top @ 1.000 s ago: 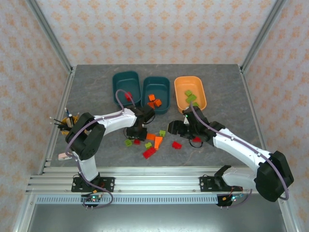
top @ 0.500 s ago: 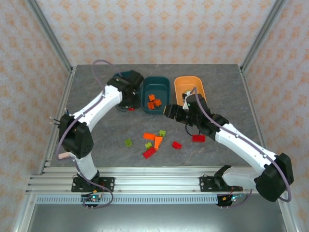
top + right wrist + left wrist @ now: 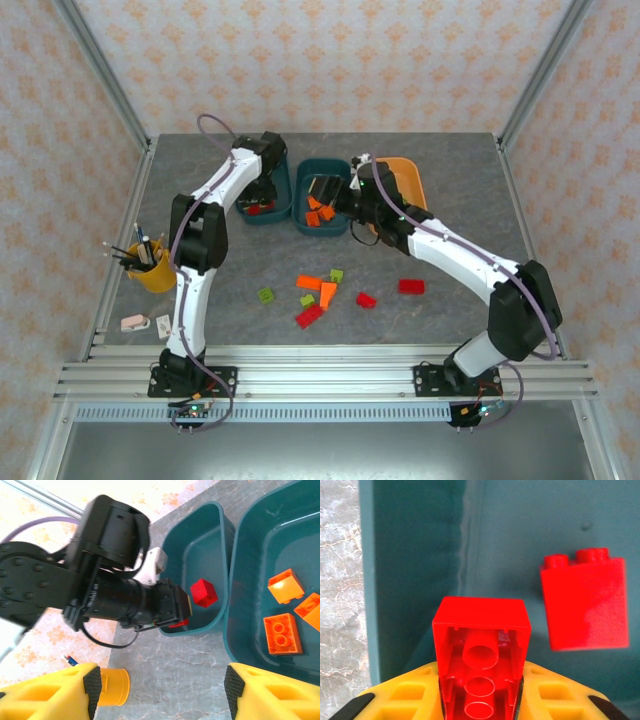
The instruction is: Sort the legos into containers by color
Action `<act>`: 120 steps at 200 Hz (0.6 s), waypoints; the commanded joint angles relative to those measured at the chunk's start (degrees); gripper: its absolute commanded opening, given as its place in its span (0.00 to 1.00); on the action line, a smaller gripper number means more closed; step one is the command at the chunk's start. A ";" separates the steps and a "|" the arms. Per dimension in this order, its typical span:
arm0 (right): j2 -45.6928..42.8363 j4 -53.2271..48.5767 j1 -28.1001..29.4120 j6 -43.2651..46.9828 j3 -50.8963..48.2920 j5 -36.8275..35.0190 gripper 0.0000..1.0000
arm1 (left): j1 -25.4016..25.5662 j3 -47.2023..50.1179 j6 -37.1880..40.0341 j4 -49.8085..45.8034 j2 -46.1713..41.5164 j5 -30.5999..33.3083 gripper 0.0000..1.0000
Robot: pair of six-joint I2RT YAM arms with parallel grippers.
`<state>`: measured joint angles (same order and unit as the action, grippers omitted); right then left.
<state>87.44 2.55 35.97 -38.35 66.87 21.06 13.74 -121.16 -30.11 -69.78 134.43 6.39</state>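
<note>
My left pincer [image 3: 480, 700] is clamped on a small red plastic brick [image 3: 481, 630], hollow underside toward me, inside the left dark teal plastic tub [image 3: 410, 555]. Just ahead and to its right, a second red brick [image 3: 585, 600] lies on the tub floor. My right pincer [image 3: 160, 690] gapes wide and holds nothing. Orange plastic bricks [image 3: 282, 635] lie ahead-right of it in the neighbouring teal tub [image 3: 255, 580].

L arm [image 3: 222, 190] & R arm [image 3: 455, 255]: white links, blk joints, lilac cables [image 3: 207, 119], yellow tool fingers [image 3: 45, 692].
</note>
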 commanded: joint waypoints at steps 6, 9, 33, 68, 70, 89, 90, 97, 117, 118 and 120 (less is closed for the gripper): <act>0.51 1.28 0.07 -1.02 1.13 1.24 0.68 | -0.45 -4.00 -1.53 -3.17 0.42 1.04 0.38; 0.54 1.18 0.07 -1.03 0.93 1.23 0.68 | -0.41 -4.19 -1.49 -3.17 0.59 0.88 0.40; 0.42 0.36 0.07 -0.99 -0.15 1.50 0.68 | -0.45 -4.52 -1.53 -2.83 0.84 -0.10 0.55; 0.61 -5.62 0.07 3.35 0.80 1.54 0.68 | -0.40 -5.34 -1.79 -2.40 -2.04 -1.38 0.66; 0.58 -6.15 0.07 3.96 1.00 1.53 0.68 | -0.38 -5.49 -1.84 -2.47 -2.30 -1.38 0.66; 0.35 -13.38 0.20 10.20 2.90 1.10 0.67 | -0.33 -6.30 -2.39 -2.64 -5.94 -1.79 0.69; 0.31 -13.76 0.22 10.39 2.99 1.09 0.67 | -0.36 -6.24 -2.45 -2.60 -6.07 -1.85 0.69; 0.09 -16.53 0.31 13.46 3.66 0.89 0.67 | -0.39 -5.90 -2.87 -2.24 -8.25 -2.25 0.70; 0.24 -26.30 1.30 24.17 6.28 1.06 0.67 | -0.40 -2.66 -4.16 -0.29 -15.30 -4.37 0.74; 0.26 -26.82 1.39 24.71 6.40 1.07 0.67 | -0.43 -2.27 -4.25 -0.10 -15.71 -4.55 0.74; 0.32 -27.86 1.63 25.91 6.66 1.04 0.67 | -0.39 -1.54 -4.48 0.30 -16.58 -4.90 0.74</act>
<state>87.70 -11.55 36.07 -27.64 69.12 22.11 13.39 -124.70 -32.10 -70.59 130.54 3.49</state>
